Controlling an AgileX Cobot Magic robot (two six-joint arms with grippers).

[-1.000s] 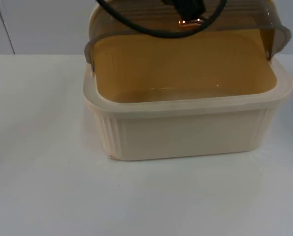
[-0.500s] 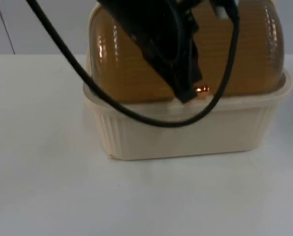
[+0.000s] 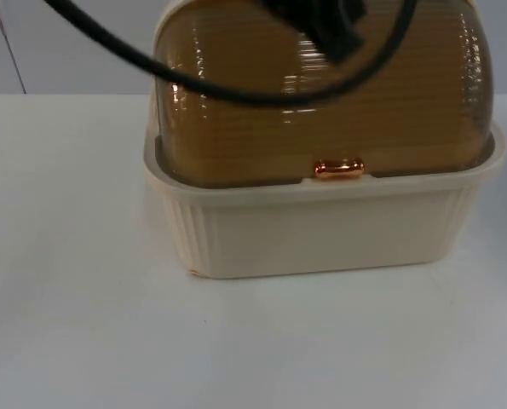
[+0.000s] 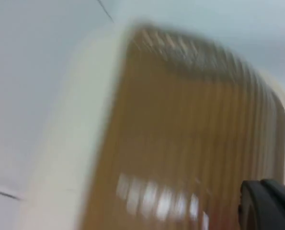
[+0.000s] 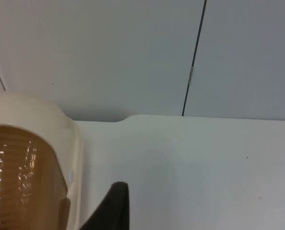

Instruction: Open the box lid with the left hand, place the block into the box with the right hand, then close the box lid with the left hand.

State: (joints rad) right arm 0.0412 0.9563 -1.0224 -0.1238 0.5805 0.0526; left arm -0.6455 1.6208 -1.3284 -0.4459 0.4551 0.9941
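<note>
Cream, rib-walled box (image 3: 321,230) at the centre of the top view, standing on the white desk (image 3: 83,324) with its back close to the grey partition wall (image 3: 66,43). Domed amber lid (image 3: 236,128) down and seated all along the rim, small copper handle (image 3: 338,168) at the middle of its front edge, just above the box wall. Contents behind the tinted, ridged lid not discernible, so the block's whereabouts cannot be told. Left claw (image 3: 325,25) at the upper centre of the top view, above the crown of the lid and apart from the handle; whether released or clenched cannot be told, though apparently grasping nothing. Right claw (image 5: 109,208) beside the end of the box, over bare desk, waiting; state likewise impossible to tell. Judged as thin, stiff moulded plastic: light, smooth, probably slippery on the dome, with a lid likely to swing easily on side pivots and to drop shut if let go early. Best purchase judged to be the copper handle, a small target calling for a centred, gentle pinch; the ridged dome itself offers little to hold. Light box liable to slide on the desk under a sideways push. Nothing else near the box; only the left arm over the lid in the way of any approach from above.
</note>
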